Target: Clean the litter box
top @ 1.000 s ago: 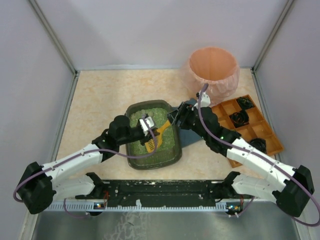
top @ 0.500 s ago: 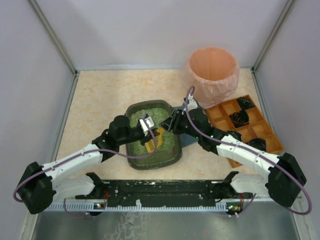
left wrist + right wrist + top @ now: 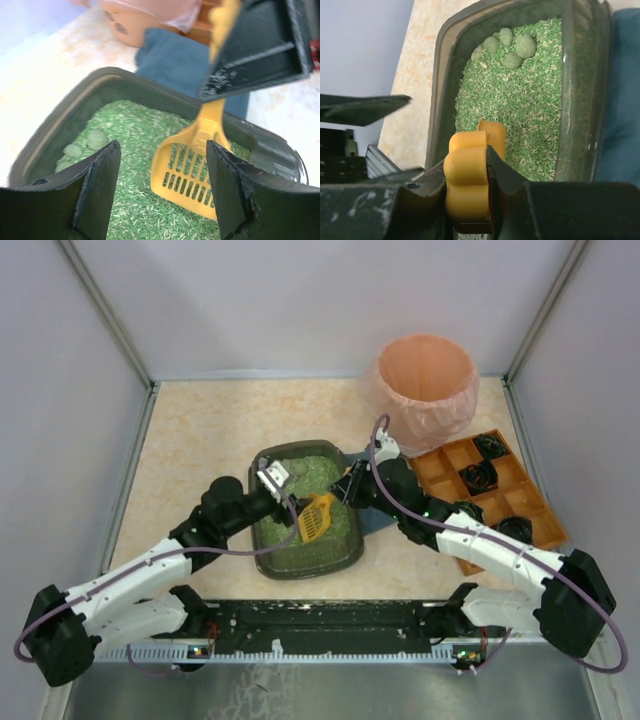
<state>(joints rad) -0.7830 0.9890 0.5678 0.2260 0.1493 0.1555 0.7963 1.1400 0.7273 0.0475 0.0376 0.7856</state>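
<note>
Litter box (image 3: pixel 306 570): 1, five clumps (image 3: pixel 525 45) | scoop (image 3: pixel 316 517): 1, gripped by right claw (image 3: pixel 350 487) | left claw (image 3: pixel 162 150): spread, empty

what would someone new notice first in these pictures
The bright yellow scoop stands out, its handle clamped in the right end effector and its slotted blade over green litter in the dark litter box at mid-table. Next come pale green clumps at the box's far end, and the big pink-lined bin at the far right.
</note>
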